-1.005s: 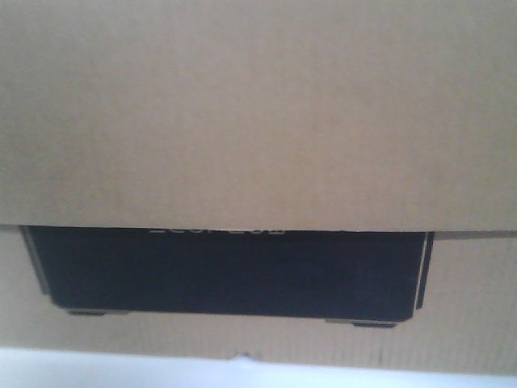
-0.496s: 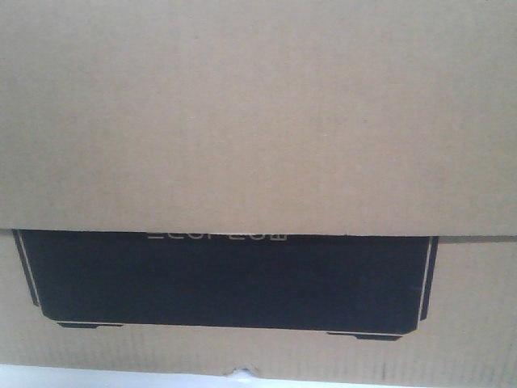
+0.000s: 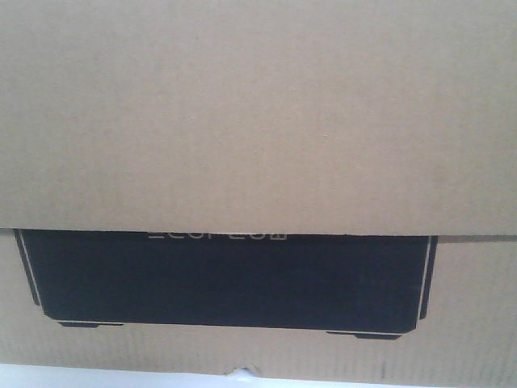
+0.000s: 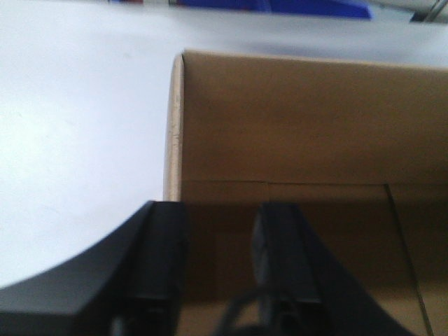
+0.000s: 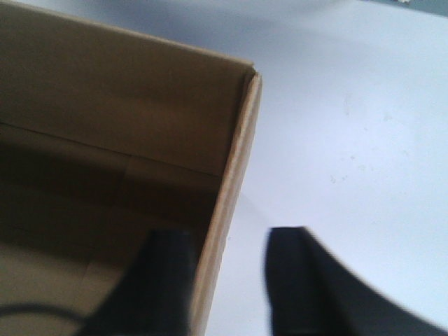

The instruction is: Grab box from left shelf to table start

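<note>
The brown cardboard box [image 3: 258,121] fills the front view, its black printed panel [image 3: 226,279] low on the near face. It rests on the white table [image 3: 81,378]. In the left wrist view my left gripper [image 4: 220,210] is open and is over the box's left wall [image 4: 173,126], one finger in line with it and one over the inside. My right gripper [image 5: 231,238] is open too, astride the right wall [image 5: 238,154], with a gap between the wall and the outer finger [image 5: 301,280]. The left shelf is out of view.
White table surface [image 4: 70,126] stretches to the left of the box, and more [image 5: 350,140] to its right. A blue shape [image 4: 280,5] lies beyond the table's far edge. The box hides everything ahead in the front view.
Over the last few seconds the box has shifted slightly lower and nearer in the front view, and the white strip under it has shrunk. Nothing has moved in the last half second.
</note>
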You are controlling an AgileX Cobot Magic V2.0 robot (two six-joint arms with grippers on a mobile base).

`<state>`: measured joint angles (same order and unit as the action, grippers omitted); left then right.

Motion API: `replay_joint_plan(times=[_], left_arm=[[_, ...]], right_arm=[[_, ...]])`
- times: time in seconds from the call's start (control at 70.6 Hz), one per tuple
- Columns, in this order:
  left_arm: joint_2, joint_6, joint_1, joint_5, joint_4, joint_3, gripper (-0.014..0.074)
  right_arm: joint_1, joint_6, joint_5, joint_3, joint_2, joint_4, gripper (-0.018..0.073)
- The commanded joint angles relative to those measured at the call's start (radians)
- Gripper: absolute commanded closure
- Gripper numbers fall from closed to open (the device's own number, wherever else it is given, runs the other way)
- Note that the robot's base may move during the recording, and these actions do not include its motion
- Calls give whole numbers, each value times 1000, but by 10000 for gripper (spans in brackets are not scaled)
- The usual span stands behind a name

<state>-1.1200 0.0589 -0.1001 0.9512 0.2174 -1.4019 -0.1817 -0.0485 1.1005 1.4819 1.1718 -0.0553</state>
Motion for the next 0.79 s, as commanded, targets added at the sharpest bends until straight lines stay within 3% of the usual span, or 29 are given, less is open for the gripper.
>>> replay_joint_plan(times=[0.0, 0.057, 0.326, 0.779], left_arm=[[106, -6, 1, -83, -18, 22, 537], [163, -6, 1, -113, -41, 68, 570], [458, -6, 1, -365, -65, 396, 700], [865, -6, 1, -575, -68, 877, 700]], right_arm=[[-3, 0, -65, -11, -78, -19, 440], [-3, 0, -95, -56, -126, -19, 517], [-3, 0, -296, -373, -361, -19, 502], [-3, 0, -652, -895, -918, -19, 502]])
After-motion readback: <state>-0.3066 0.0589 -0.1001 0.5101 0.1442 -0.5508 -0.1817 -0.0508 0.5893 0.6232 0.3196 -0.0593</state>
